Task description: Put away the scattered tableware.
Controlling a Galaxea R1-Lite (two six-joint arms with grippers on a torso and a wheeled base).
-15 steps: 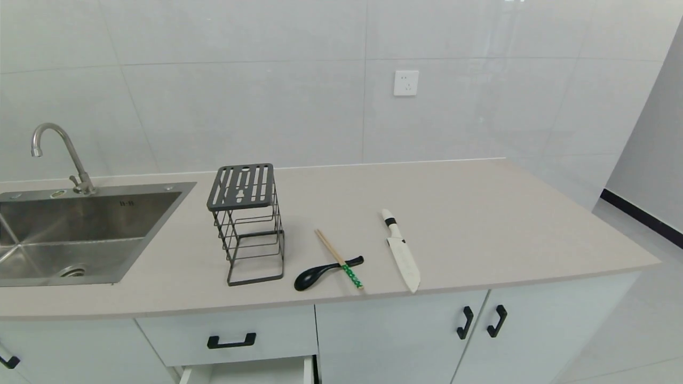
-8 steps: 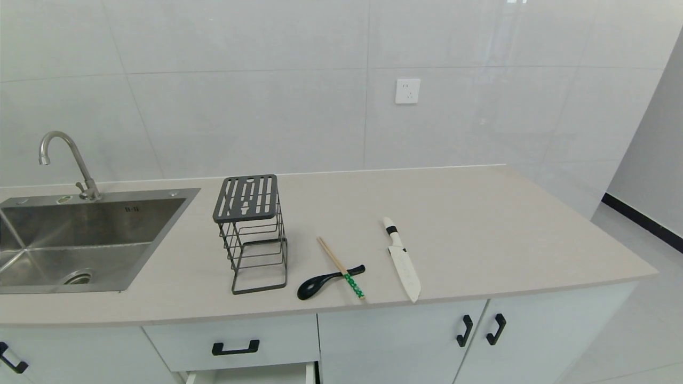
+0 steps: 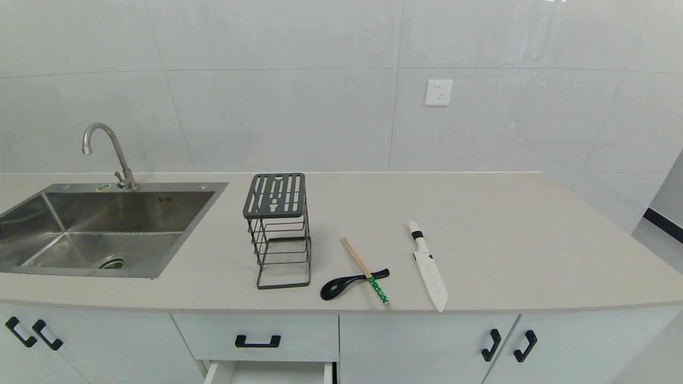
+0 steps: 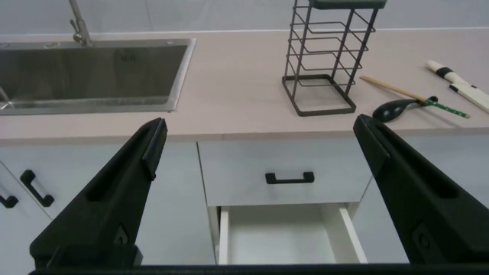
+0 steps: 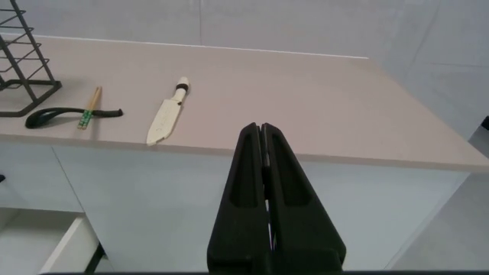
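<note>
On the beige countertop (image 3: 507, 234) stands a dark wire rack (image 3: 278, 229) with a slotted top. To its right lie a black spoon (image 3: 349, 284), a pair of wooden chopsticks (image 3: 365, 263) with green ends crossing the spoon's handle, and a white knife (image 3: 428, 265) near the front edge. My left gripper (image 4: 256, 191) is open, out in front of the cabinet below the counter, with the rack (image 4: 327, 53), spoon (image 4: 403, 108) and chopsticks (image 4: 412, 95) beyond it. My right gripper (image 5: 263, 134) is shut on nothing, in front of the counter edge, the knife (image 5: 168, 116) beyond it.
A steel sink (image 3: 106, 229) with a faucet (image 3: 109, 154) fills the counter's left part. Below the rack, a lower drawer (image 4: 286, 233) stands pulled open under a closed drawer with a black handle (image 3: 257, 341). Cabinet doors flank it. A tiled wall with a socket (image 3: 439, 92) backs the counter.
The head camera has turned to the left and levelled, so the whole scene has shifted right in the picture. The tableware and rack lie as before.
</note>
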